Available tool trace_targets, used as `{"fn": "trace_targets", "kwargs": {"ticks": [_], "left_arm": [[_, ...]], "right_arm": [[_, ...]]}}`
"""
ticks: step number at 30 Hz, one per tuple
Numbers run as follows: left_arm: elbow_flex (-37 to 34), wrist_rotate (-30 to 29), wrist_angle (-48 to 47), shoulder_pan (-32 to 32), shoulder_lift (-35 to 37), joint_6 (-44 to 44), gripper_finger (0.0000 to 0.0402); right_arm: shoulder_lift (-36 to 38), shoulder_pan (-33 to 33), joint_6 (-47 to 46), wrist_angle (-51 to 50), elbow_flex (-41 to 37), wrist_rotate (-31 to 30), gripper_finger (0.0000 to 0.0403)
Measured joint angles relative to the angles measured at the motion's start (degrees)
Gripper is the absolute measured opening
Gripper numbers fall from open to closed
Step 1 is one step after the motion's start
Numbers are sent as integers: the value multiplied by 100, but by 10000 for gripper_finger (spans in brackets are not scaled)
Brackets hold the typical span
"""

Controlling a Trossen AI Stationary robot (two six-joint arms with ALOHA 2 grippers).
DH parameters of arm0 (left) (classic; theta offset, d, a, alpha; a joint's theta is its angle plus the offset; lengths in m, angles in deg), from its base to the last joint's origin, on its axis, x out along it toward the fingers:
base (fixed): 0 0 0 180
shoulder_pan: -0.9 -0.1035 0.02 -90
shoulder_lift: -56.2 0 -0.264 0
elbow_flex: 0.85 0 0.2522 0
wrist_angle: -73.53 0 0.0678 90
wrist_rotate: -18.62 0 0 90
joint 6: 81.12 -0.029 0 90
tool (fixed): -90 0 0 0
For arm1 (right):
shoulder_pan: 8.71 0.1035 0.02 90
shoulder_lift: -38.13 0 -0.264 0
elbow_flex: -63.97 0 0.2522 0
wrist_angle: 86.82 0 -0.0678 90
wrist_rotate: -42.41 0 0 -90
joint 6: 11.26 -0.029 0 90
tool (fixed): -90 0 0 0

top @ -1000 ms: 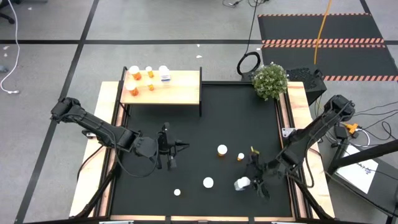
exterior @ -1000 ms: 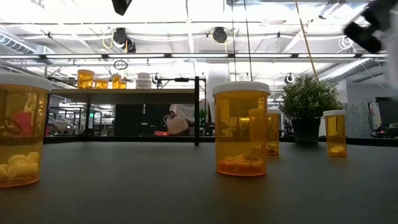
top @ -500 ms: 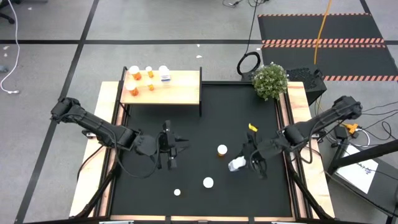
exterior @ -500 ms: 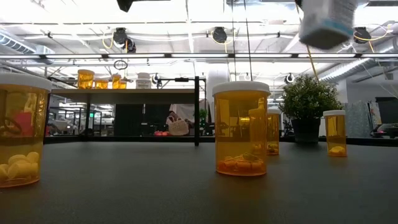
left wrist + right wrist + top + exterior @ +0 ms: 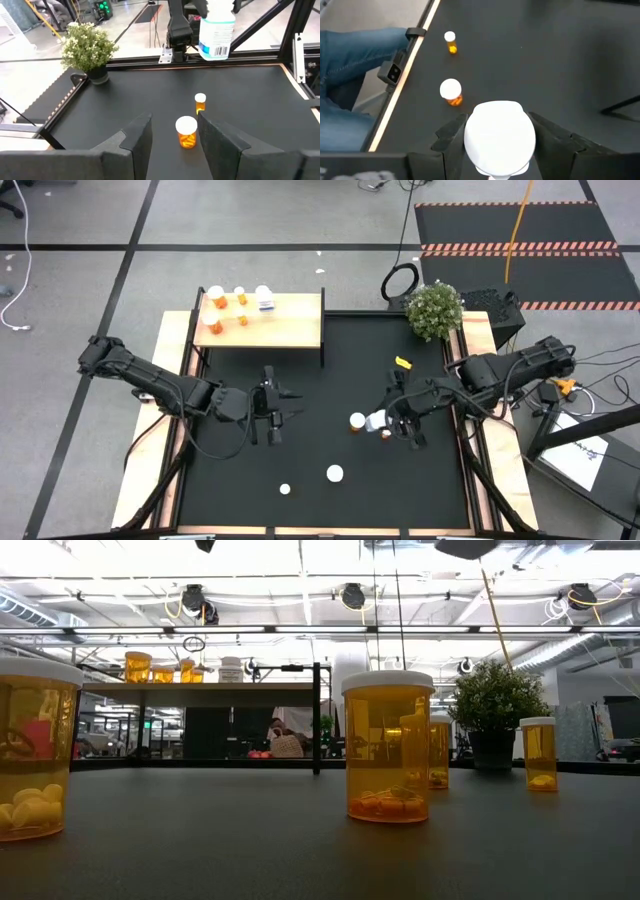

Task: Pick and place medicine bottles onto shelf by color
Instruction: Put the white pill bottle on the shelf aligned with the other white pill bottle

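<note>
My right gripper (image 5: 392,420) is shut on a white medicine bottle (image 5: 376,420) with a bluish label (image 5: 215,47), high above the black mat (image 5: 300,380). Orange bottles with white caps stand on the mat: one (image 5: 357,421) beside the held bottle, a small one (image 5: 386,434), and two (image 5: 334,473) (image 5: 285,489) nearer the front. My left gripper (image 5: 270,415) hovers open at mid-left; in its wrist view, its fingers frame an orange bottle (image 5: 186,131) farther off. The light-wood shelf (image 5: 290,320) at the far left carries several bottles (image 5: 215,298). My right gripper pinches the white bottle between its two fingers at the upper end, beside the white cap (image 5: 470,137). The fingers slant down at it from the table's right. The bottle hangs roughly upright, cap up, clear of the mat.
A potted plant (image 5: 434,310) stands at the mat's far right corner, and a small yellow marking is on my right gripper. Wooden borders (image 5: 175,380) edge the mat. A person's legs in jeans (image 5: 350,75) are beside the table's near edge.
My right gripper has risen and gone toward the table's far edge and a little left, carrying the white bottle from near the front right. The bottle has climbed almost out of the low view's top. The orange bottles have stayed in place.
</note>
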Motion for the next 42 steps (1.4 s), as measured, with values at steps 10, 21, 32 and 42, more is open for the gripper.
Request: {"fn": "trace_targets", "kwargs": {"ticks": [10,21,32,42], "left_arm": [[0,412,32,0,0,123,180],[4,1390,699,0,-102,96,288],[7,1411,1365,-122,-360,203,382],[6,2170,1497,-334,-577,211,395]], "right_arm": [[-150,-42,493,206,27,90,189],[-152,-40,2119,994,21,89,188],[-304,-40,3963,1619,14,96,188],[-933,-35,5189,1956,14,99,189]]}}
